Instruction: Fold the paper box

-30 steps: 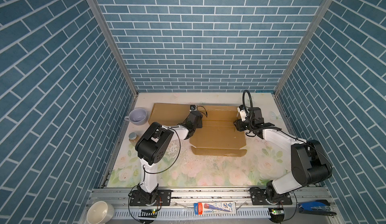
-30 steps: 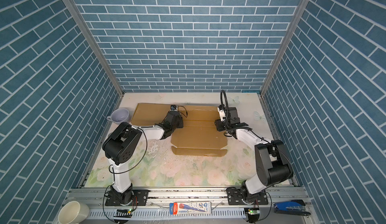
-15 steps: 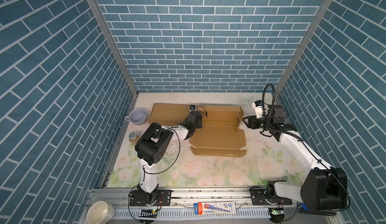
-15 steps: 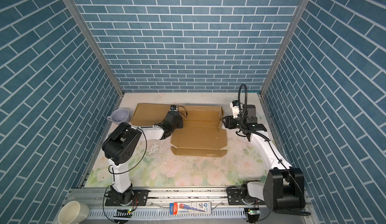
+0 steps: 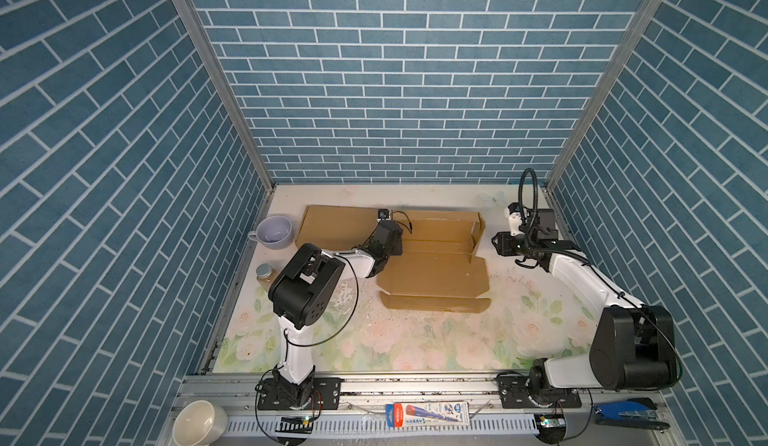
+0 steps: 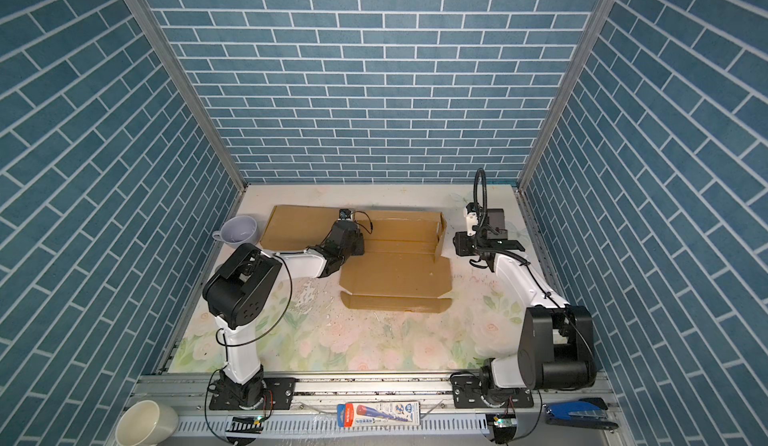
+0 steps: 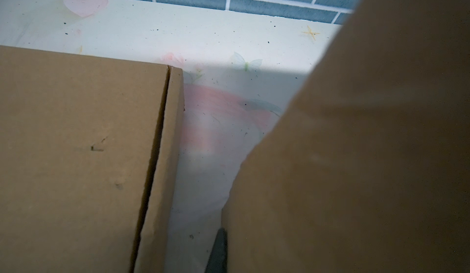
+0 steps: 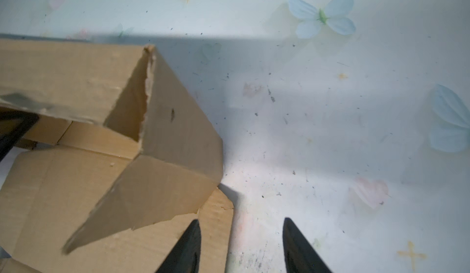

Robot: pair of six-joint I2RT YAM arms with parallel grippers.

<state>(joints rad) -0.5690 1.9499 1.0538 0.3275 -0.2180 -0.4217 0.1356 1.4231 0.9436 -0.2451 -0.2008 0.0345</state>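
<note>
The paper box is a flattened brown cardboard blank lying mid-table in both top views. Its right end flap stands upright, and its front flap lies flat. My left gripper sits low at the box's back left and is shut on a raised cardboard wall. In the left wrist view that wall hides all but one dark finger. My right gripper is open just right of the box. In its wrist view one fingertip hangs over the box's corner, and nothing is between the fingers.
Another flat cardboard panel lies back left, with a lavender cup and a small jar beside it. On the front rail are a white cup, a tube pack and a blue stapler.
My right gripper has pulled away from the box's right end and moved right towards the side wall. The left arm and the box have stayed put.
</note>
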